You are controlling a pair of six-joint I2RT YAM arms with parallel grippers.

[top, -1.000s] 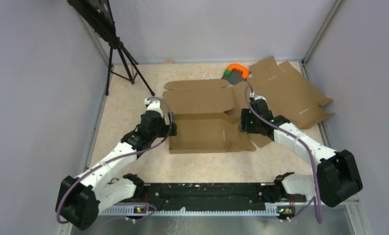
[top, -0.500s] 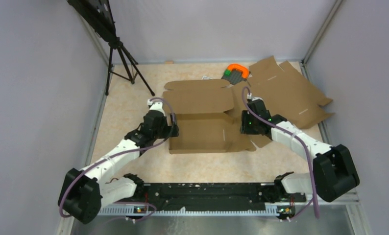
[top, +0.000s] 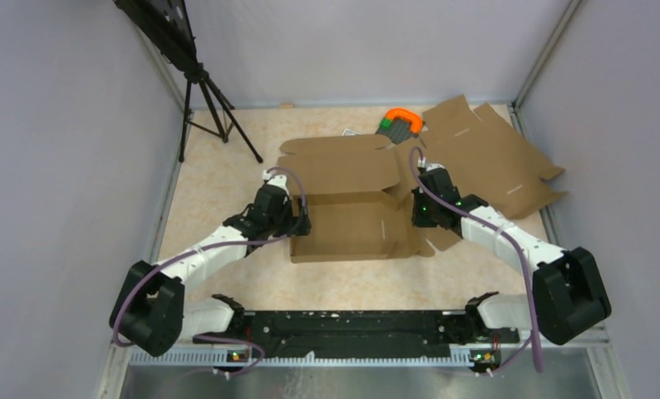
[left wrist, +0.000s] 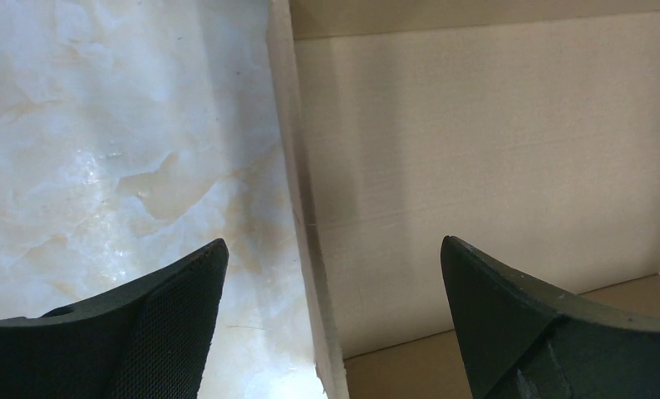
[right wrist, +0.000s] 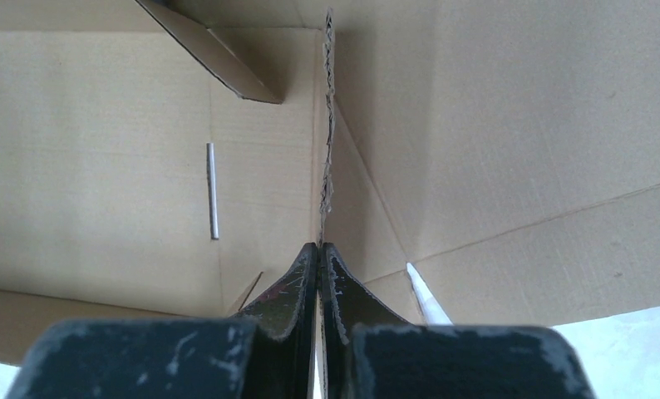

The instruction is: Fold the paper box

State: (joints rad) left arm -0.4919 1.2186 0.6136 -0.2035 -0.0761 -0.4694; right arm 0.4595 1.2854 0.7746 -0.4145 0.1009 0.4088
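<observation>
Snapped shut now, the right gripper (right wrist: 320, 248) pinches what looks like the right wall of the paper box (top: 352, 223). Left gripper (left wrist: 333, 243) has slid in, jaws wide, straddling the left wall. Brown, half-formed, flaps spread, mid table (top: 219, 174).

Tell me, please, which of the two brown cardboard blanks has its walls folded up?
The paper box in the centre, with raised side walls; the other blank, far right, lies flat.

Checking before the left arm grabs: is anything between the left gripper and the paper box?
Nothing visible. The left gripper is open and straddles the upright left wall of the paper box, one finger over the table, one inside.
</observation>
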